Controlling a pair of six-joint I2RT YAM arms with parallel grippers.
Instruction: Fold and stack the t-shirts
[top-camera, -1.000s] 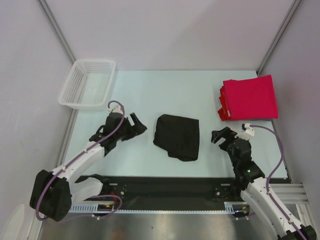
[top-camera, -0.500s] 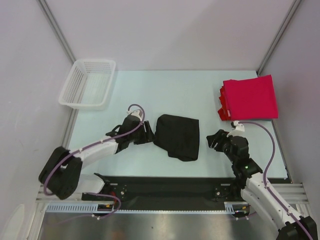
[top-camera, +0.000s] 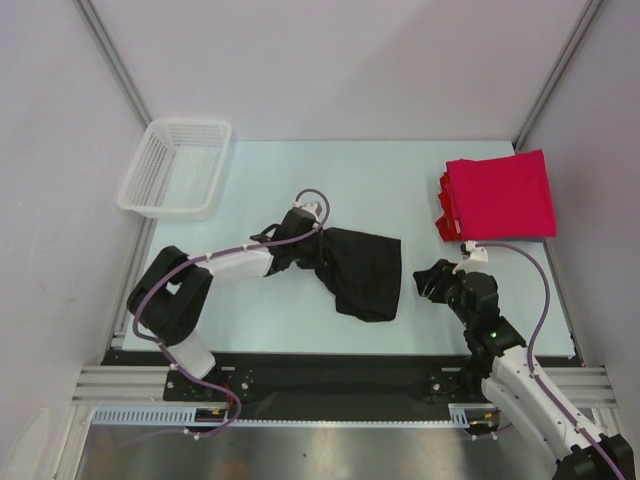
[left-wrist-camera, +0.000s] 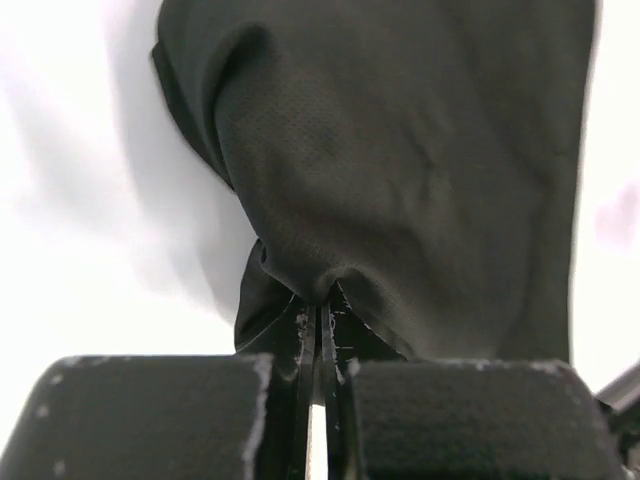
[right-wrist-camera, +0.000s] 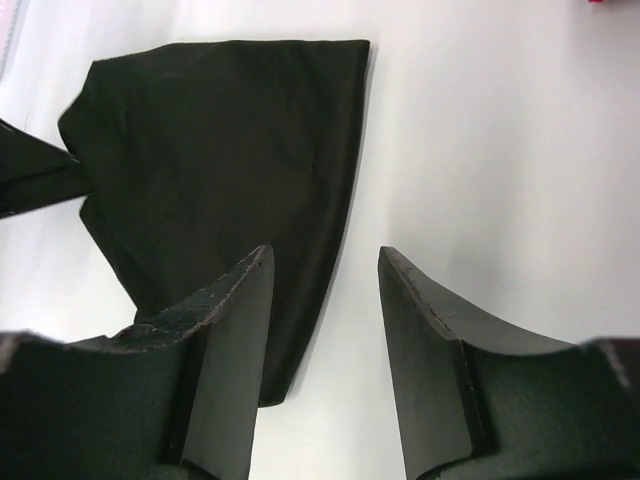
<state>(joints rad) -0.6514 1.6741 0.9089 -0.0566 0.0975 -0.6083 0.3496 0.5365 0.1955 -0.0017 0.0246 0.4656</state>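
Note:
A black t-shirt (top-camera: 365, 275) lies roughly folded at the table's middle. My left gripper (top-camera: 308, 255) is at its left edge and shut on a pinch of the cloth. In the left wrist view the black t-shirt (left-wrist-camera: 400, 150) bunches into the closed left gripper (left-wrist-camera: 322, 310). My right gripper (top-camera: 432, 280) hovers just right of the shirt, partly open, holding nothing. In the right wrist view the right gripper (right-wrist-camera: 320, 260) shows bare table between its fingers, with the black t-shirt (right-wrist-camera: 220, 150) ahead and to the left. Folded red t-shirts (top-camera: 500, 195) are stacked at the far right.
A white mesh basket (top-camera: 175, 165) stands at the far left corner of the pale table (top-camera: 330, 180). Grey walls close in the left, back and right sides. The black rail with the arm bases runs along the near edge.
My left arm swept right to the black t-shirt's left edge and shut on the cloth, tugging that edge. My right gripper narrowed and edged slightly closer to the shirt.

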